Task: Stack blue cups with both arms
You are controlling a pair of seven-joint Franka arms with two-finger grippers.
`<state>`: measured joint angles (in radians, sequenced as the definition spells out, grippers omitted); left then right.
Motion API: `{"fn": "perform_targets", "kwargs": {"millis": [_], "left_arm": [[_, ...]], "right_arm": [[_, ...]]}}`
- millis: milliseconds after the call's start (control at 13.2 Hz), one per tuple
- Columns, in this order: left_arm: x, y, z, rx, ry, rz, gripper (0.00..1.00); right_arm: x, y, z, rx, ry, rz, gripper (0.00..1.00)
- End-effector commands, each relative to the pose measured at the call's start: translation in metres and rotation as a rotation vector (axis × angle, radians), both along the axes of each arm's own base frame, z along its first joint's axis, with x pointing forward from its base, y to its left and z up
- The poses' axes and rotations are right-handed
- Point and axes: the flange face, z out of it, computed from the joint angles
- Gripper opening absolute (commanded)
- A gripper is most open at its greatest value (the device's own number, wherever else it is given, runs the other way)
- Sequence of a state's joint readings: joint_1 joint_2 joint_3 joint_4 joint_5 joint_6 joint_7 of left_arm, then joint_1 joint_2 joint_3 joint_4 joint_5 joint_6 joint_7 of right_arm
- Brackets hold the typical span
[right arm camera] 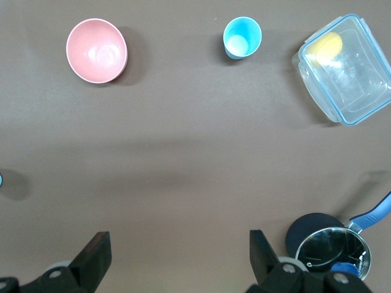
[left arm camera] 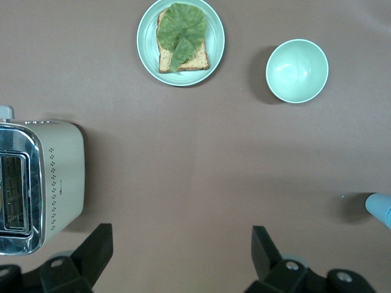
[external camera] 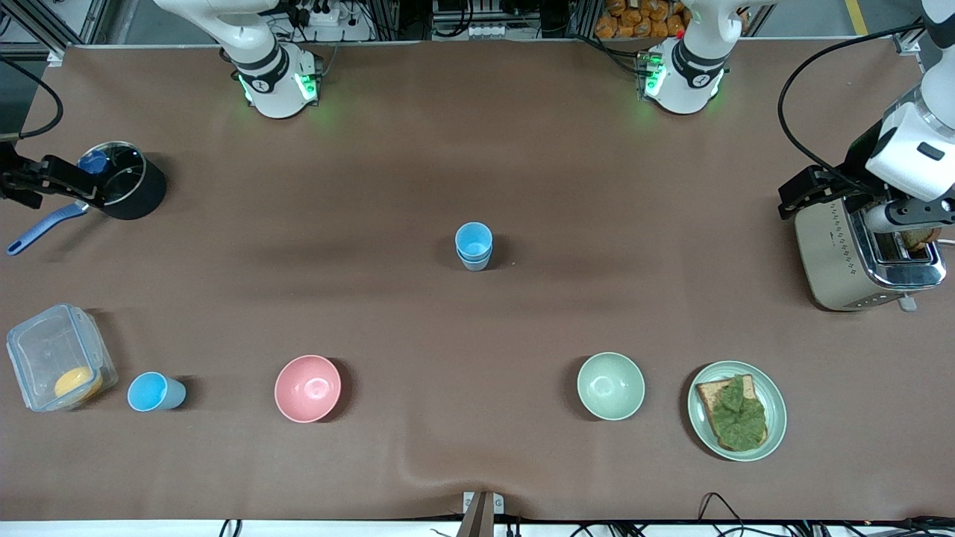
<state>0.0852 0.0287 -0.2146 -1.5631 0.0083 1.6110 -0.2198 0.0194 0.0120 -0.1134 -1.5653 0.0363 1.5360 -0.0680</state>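
Observation:
Two blue cups (external camera: 474,246) stand nested in one another at the middle of the table; the edge of this stack (left arm camera: 382,210) shows in the left wrist view. A single blue cup (external camera: 153,391) (right arm camera: 242,38) stands upright near the front camera, between the clear box and the pink bowl. My left gripper (external camera: 809,190) (left arm camera: 180,238) hangs open and empty high over the table beside the toaster. My right gripper (external camera: 33,179) (right arm camera: 178,241) hangs open and empty high over the table by the black pot. Neither gripper is near a cup.
A pink bowl (external camera: 307,388) and a pale green bowl (external camera: 610,385) sit nearer the front camera than the stack. A plate with toast and lettuce (external camera: 737,410), a toaster (external camera: 858,253), a black pot (external camera: 127,183) and a clear lidded box (external camera: 56,365) stand toward the table's ends.

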Motion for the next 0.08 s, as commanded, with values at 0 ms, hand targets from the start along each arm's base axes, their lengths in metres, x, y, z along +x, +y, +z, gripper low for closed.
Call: {"fn": "perform_targets", "kwargs": {"millis": [0], "left_arm": [[-0.0048,0.0015,0.0055,-0.019,0.013,-0.006,1.00]], "right_arm": [[0.0004,-0.0028,0.0000,-0.013,0.010,0.003,1.00]]}}
